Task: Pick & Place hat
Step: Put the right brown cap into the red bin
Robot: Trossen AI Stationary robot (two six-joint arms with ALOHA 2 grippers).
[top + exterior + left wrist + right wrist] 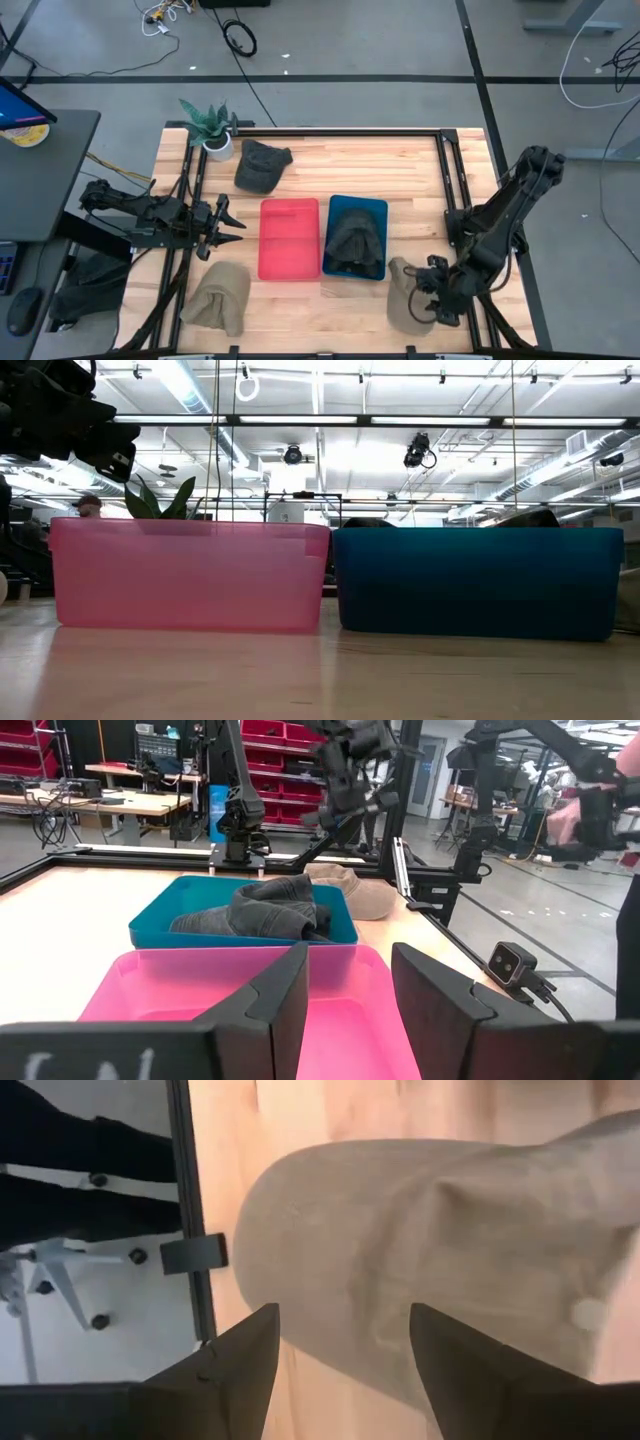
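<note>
A tan hat [403,296] lies on the table at the near right, also seen in the right wrist view [420,1250]. My right gripper [432,298] [340,1370] is open over the hat's right part, fingers pointing down, both still above the hat. A dark grey hat [354,240] lies in the blue bin [380,206]. The pink bin [290,238] stands beside it. My left gripper [228,226] [350,995] is open and empty, left of the pink bin and pointing at it.
A second tan hat [218,297] lies at the near left. Another dark grey hat [262,165] lies at the far side beside a potted plant [212,128]. A black frame rail [340,130] runs round the table. Bare wood shows between the bins and the far edge.
</note>
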